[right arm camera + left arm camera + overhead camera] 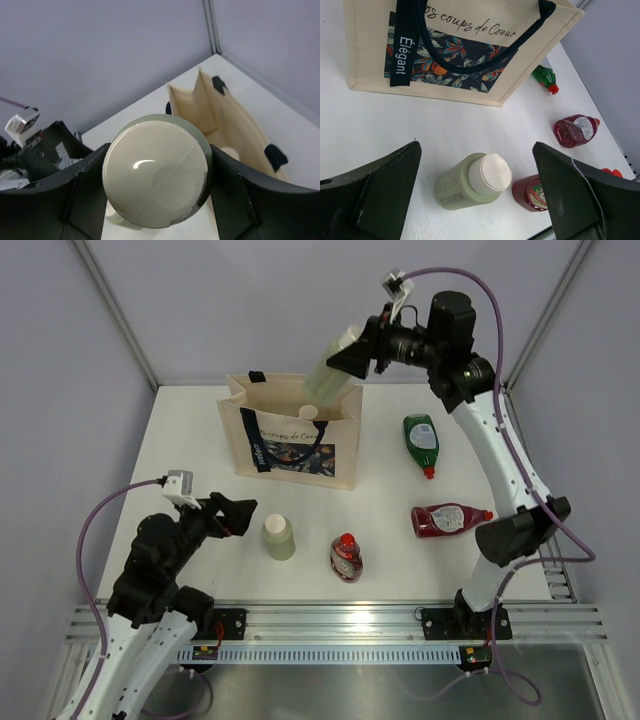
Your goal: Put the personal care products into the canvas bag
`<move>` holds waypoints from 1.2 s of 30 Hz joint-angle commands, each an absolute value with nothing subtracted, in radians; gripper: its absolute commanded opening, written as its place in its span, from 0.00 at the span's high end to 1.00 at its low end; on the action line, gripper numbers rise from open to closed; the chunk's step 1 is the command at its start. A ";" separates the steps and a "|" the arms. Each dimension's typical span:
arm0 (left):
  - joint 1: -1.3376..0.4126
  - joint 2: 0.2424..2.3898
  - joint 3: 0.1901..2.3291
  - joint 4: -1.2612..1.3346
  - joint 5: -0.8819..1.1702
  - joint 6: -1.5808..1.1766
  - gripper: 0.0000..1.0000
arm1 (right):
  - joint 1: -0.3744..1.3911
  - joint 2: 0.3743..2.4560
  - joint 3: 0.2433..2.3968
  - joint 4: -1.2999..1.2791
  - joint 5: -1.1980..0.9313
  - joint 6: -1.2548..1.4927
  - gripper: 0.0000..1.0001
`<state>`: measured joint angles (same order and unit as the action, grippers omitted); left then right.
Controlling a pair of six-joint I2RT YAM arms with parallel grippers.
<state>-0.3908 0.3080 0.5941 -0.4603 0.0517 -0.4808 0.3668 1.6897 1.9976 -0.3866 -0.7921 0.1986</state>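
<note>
bottle (335, 365) in right jaws, tilted — above bag (345, 445)

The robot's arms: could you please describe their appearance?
The left arm and right arm have white links and black joints. The left hand and right hand are black, with two broad wedge fingers. Purple cables loop from small white wrist cameras.

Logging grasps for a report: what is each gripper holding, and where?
The right gripper clamps a grey-green bottle by its sides, near one end; the left gripper holds nothing.
</note>
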 commanded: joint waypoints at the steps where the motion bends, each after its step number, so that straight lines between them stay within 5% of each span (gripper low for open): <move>1: -0.388 0.316 0.618 -0.413 0.074 -0.503 0.01 | 0.373 1.825 2.254 -0.261 -0.775 0.304 1.00; 6: -0.388 0.305 0.612 -0.420 0.066 -0.517 0.01 | 0.413 2.074 2.471 -0.386 -0.724 0.184 1.00; 18: -0.388 0.272 0.586 -0.451 0.103 -0.500 0.01 | 0.569 2.025 2.152 -0.437 -0.670 -0.075 1.00; 34: -0.388 0.252 0.580 -0.495 0.160 -0.477 0.01 | 0.658 2.309 2.393 -0.459 -0.431 -0.083 1.00; 36: -0.388 0.255 0.565 -0.485 0.169 -0.497 0.01 | 0.666 2.319 2.340 -0.433 -0.384 -0.141 0.92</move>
